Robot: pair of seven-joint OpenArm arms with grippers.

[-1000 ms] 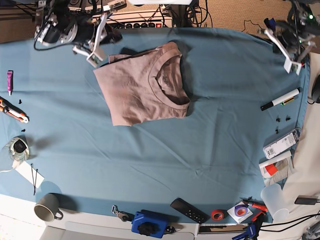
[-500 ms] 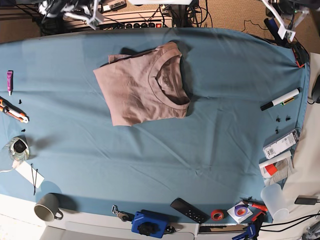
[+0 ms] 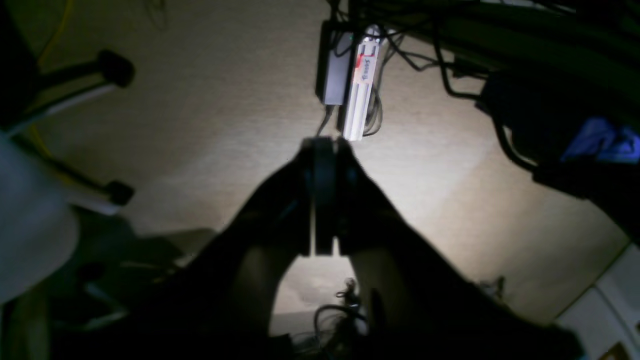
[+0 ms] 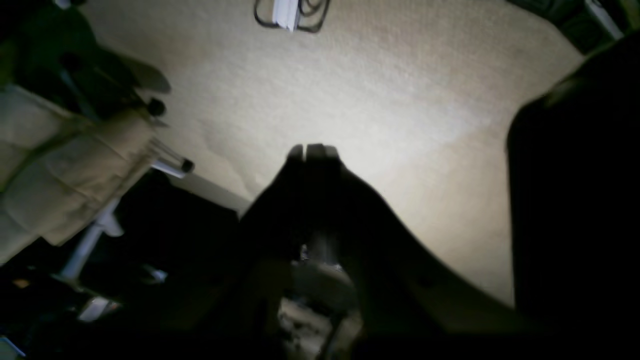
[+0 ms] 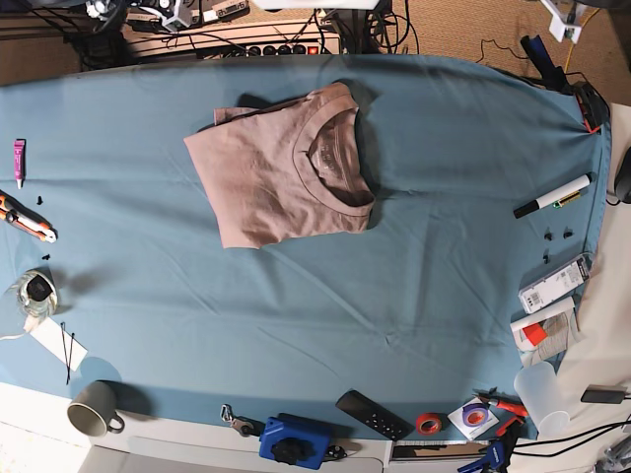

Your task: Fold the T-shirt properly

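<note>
The folded dusty-pink cotton T-shirt [image 5: 284,172] looks finished; park both claws [image 3: 324,197] [image 4: 312,200], pressed together and empty, clear of the tabletop.

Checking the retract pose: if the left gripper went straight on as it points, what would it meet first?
Probably the white power strip on the beige carpet; the shut left gripper points there, depth unclear.

One T-shirt [image 5: 281,168], one grey mug [image 5: 94,409], one marker [image 5: 552,195], one red tape roll [image 5: 428,424], one remote [image 5: 372,415]
</note>
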